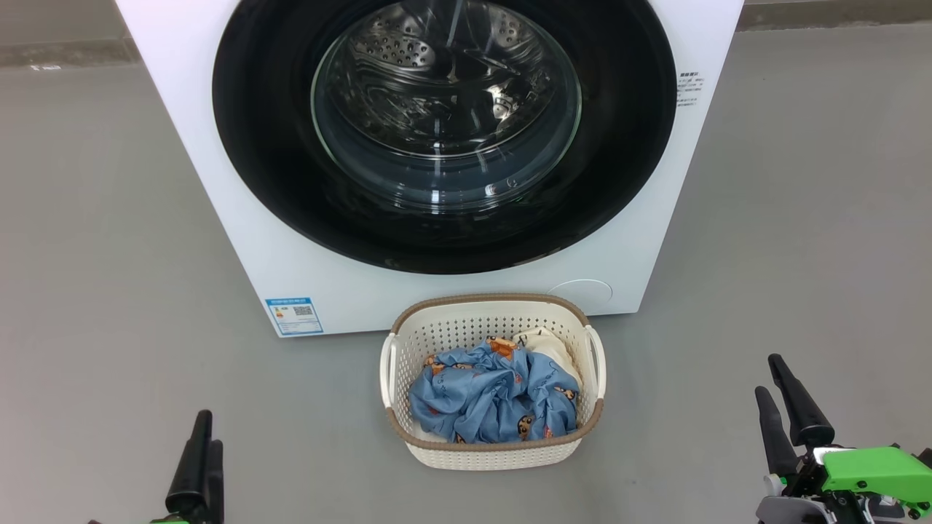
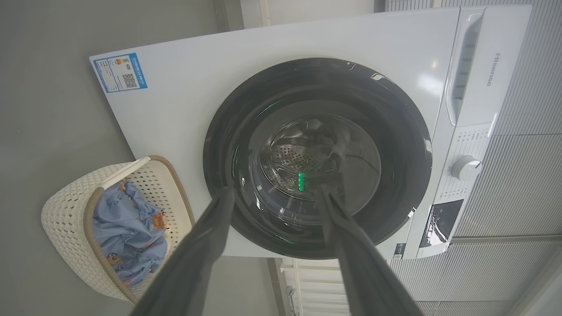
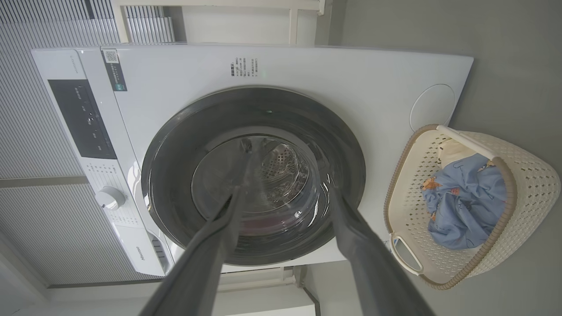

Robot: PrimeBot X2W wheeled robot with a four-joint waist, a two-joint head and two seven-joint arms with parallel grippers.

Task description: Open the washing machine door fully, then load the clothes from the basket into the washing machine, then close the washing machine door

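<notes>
Head view: the washing machine door [image 1: 641, 145] is closed against the washing machine [image 1: 240, 240]. The basket [image 1: 495, 455] is on the floor [image 1: 109, 255] just in front, clothes [image 1: 488, 400] heaped inside. My left tool [image 1: 209, 431] and right tool [image 1: 769, 375] are both clear of it.
Left wrist view: left tool spread wide, holding nothing.
Right wrist view: right tool spread wide, holding nothing.
</notes>
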